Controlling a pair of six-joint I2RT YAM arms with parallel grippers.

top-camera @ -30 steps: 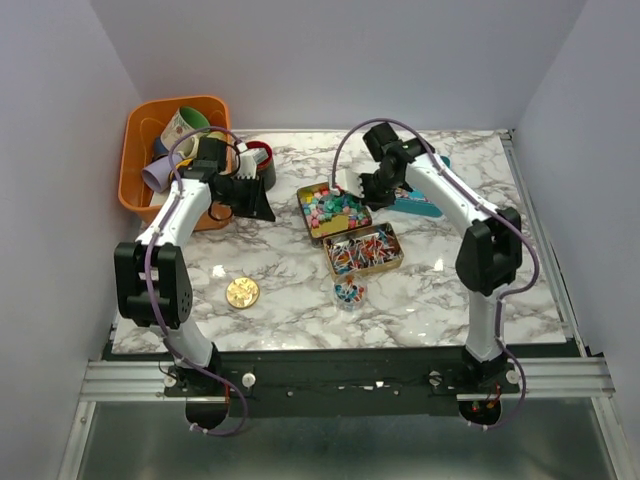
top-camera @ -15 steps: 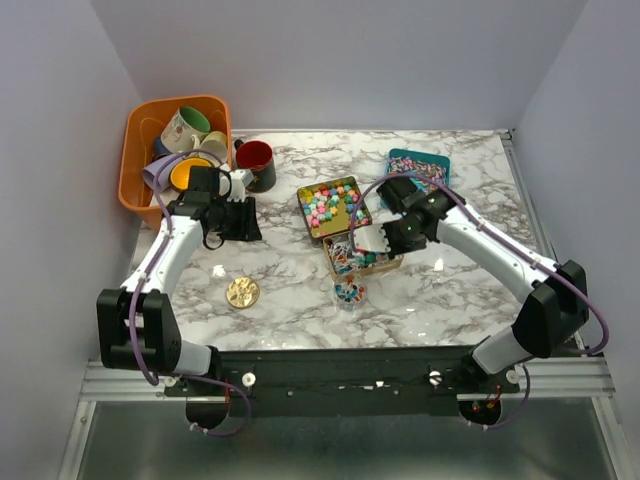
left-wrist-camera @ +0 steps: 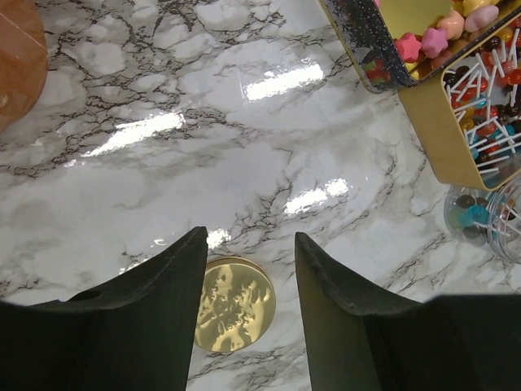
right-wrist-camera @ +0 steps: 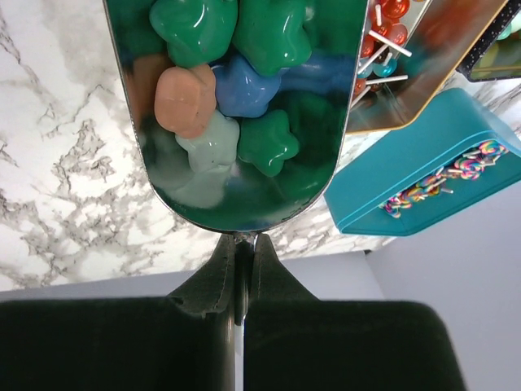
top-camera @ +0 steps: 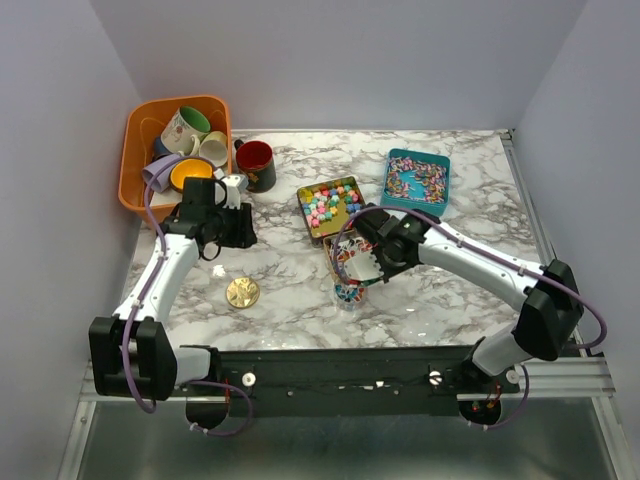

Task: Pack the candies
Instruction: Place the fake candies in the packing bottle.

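Star-shaped candies (top-camera: 330, 203) of pink, green, yellow and blue fill a gold square tin in the middle of the table. My right gripper (right-wrist-camera: 242, 240) is shut on the handle of a metal scoop (right-wrist-camera: 179, 183) that carries green, blue and orange candies (right-wrist-camera: 244, 85). In the top view the scoop (top-camera: 362, 262) hovers over the lollipop tin (top-camera: 340, 252), just behind a small clear jar (top-camera: 348, 293). My left gripper (left-wrist-camera: 248, 244) hangs open and holds nothing, above the flat gold lid (left-wrist-camera: 236, 305).
A teal tin of wrapped sweets (top-camera: 415, 180) sits at the back right. An orange basket (top-camera: 135, 150) of mugs stands at the back left, with a red mug (top-camera: 256, 165) beside it. The gold lid (top-camera: 242, 292) lies near the front left.
My right arm swung the loaded scoop from the candy tin forward to above the lollipop tin and jar. My left gripper drew back from the red mug and opened wider.
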